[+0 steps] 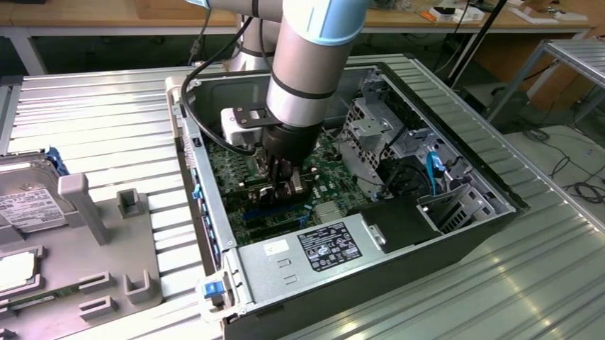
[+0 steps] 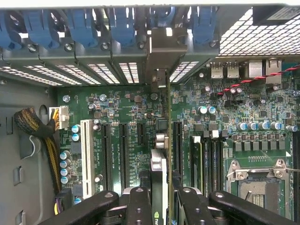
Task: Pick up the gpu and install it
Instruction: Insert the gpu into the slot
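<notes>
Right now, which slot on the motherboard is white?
The long slot nearest the braided cable bundle is white; the other slots beside it are black. The gripper holds the gpu farther along.

Work surface: a table (image 1: 85,120) of ribbed silver metal slats filled the exterior view, with a second slatted section (image 1: 472,290) running along the near side toward the exterior view's right. Resting directly on it were an open black computer case (image 1: 444,248), lying on its side with the motherboard facing up, and, at the exterior view's left, a grey parts fixture (image 1: 113,248) with upright posts and slots. A silver hard drive (image 1: 28,205) with a white label lay on that fixture near the left edge.
</notes>
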